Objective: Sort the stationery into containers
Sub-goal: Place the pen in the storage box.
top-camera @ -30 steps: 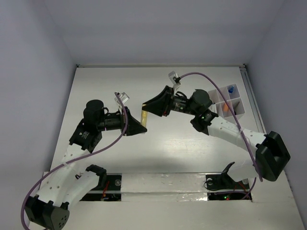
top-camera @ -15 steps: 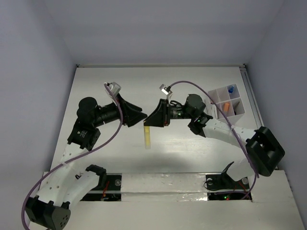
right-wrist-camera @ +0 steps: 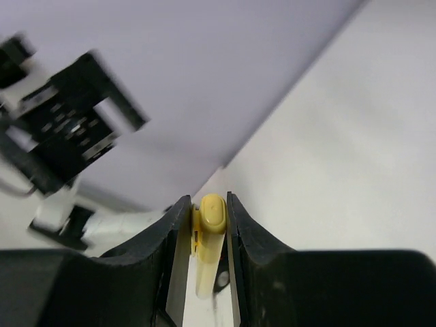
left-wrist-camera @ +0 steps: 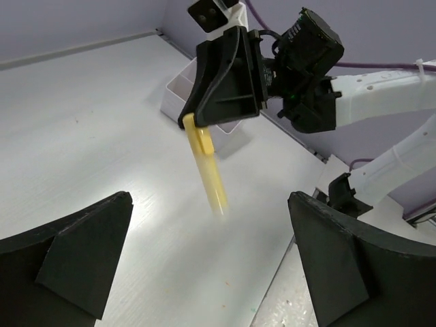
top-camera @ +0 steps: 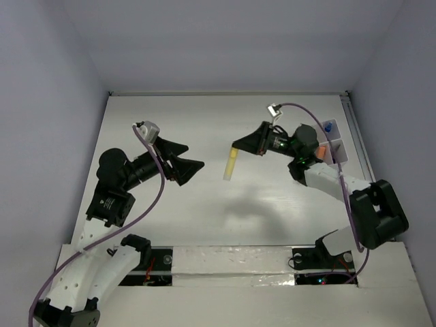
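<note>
My right gripper [top-camera: 236, 146] is shut on the capped top end of a cream-yellow stick [top-camera: 231, 165], which hangs tilted in the air over the middle of the table. In the right wrist view the stick [right-wrist-camera: 210, 235] sits clamped between both fingers of the right gripper [right-wrist-camera: 208, 204]. My left gripper [top-camera: 193, 156] stands wide open and empty to the left of the stick, apart from it. Seen from the left wrist, the stick [left-wrist-camera: 206, 163] dangles from the right gripper [left-wrist-camera: 225, 82], beyond the left gripper [left-wrist-camera: 209, 199]. The white divided container [top-camera: 338, 146] stands at the right, behind the right arm.
One far compartment of the container holds a blue-tipped item [top-camera: 328, 127] and another holds an orange item [top-camera: 319, 154]. The right arm covers part of the box. The container [left-wrist-camera: 178, 95] also shows behind the right gripper in the left wrist view.
The left gripper opened, let go of the stick and drew back to the left. The right gripper kept the stick and carried it to the right, toward the container.
</note>
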You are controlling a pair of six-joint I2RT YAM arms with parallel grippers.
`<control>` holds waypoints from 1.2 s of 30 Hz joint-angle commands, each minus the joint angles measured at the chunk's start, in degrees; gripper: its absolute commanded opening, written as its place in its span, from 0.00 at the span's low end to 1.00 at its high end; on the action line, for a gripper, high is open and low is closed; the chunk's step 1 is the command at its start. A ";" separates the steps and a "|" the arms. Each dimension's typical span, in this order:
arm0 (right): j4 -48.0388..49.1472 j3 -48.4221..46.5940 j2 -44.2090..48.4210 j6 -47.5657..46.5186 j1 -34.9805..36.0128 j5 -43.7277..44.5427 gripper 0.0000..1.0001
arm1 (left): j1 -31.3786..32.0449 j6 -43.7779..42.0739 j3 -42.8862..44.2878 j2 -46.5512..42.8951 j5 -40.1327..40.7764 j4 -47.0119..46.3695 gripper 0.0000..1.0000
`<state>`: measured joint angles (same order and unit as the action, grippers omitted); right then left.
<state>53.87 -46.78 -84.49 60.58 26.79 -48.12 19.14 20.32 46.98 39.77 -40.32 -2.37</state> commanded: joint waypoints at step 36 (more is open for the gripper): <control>-50.35 -5.95 9.96 -62.61 -13.43 101.91 0.00 | 17.78 -9.77 -4.62 -12.08 25.02 8.52 0.99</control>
<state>4.12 -52.49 -73.82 -3.18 13.82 51.33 36.42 11.29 41.17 28.34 -16.51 7.62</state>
